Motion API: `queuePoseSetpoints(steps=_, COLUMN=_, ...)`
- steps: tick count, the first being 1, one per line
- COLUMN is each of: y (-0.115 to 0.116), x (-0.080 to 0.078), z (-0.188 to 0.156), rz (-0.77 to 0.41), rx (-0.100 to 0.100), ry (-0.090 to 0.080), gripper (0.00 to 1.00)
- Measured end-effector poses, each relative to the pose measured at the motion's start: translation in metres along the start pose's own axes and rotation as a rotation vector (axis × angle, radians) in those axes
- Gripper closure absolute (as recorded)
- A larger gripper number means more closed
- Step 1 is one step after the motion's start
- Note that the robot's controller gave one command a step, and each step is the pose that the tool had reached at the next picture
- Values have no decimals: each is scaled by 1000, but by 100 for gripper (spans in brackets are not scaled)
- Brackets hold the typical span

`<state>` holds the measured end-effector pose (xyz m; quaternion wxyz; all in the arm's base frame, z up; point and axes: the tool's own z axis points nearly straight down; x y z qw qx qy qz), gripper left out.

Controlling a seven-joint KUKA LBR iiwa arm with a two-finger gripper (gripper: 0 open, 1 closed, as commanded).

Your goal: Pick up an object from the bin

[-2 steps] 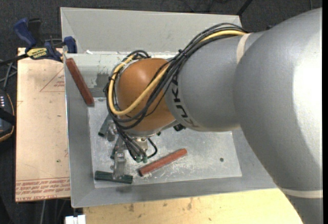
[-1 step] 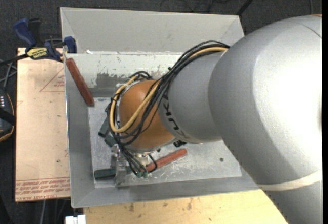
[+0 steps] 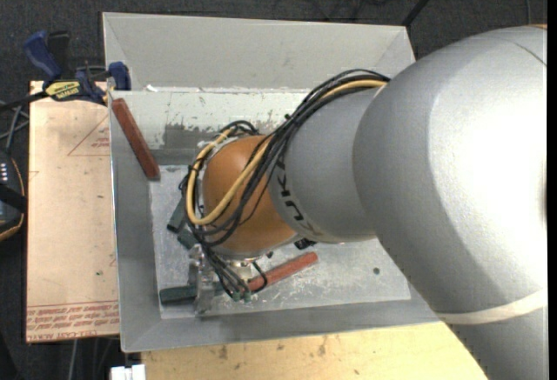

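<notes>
1. Down near the front-left corner of the bin, the gripper sits low over the floor, under the arm's orange cover and its cables.
2. Judging by this pose, the step in hand is the reach down to a thing. Nothing can be seen held, so the pick is not yet done.
3. Whether the jaws are apart or together cannot be told, as the wrist and cables hide them.
4. Two things lie closest. A dark green piece lies flat just to the left of the gripper, close to the front wall. A reddish-brown stick lies slanted just to its right, its lower end near the gripper.
5. Which of the two is meant cannot be told, and neither shows between the jaws.
6. A brown stick leans on the left wall, well apart.
7. The next move likely calls for closing on one thing alone, then lifting straight up, clear of the front wall.
</notes>
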<state>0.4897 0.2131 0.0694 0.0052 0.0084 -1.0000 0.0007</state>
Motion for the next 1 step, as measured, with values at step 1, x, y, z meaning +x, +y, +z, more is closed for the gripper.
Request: queuePoseSetpoints(steps=1, y=-5, x=-12, z=-160, rz=-8, rx=-4, ry=-16, gripper=100)
